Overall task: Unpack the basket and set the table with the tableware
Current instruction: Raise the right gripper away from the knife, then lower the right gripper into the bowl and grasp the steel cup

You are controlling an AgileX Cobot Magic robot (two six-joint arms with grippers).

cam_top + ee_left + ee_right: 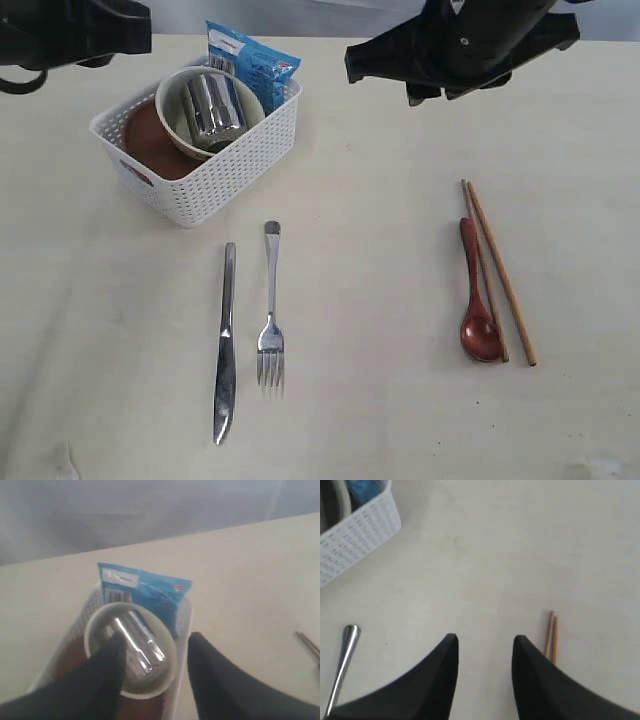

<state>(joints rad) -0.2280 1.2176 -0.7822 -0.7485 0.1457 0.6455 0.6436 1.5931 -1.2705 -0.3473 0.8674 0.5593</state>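
The white basket stands at the back left of the table. It holds a cream bowl with a steel cup lying in it, a reddish-brown plate and a blue snack packet. Knife and fork lie side by side in front of the basket. At the right lie the dark red spoon and chopsticks. My left gripper hangs open above the bowl and cup. My right gripper is open over bare table, beside the chopstick ends.
The left arm and right arm hang high along the back edge. In the right wrist view a basket corner and one steel handle show. The bowl and cup show between my left fingertips.
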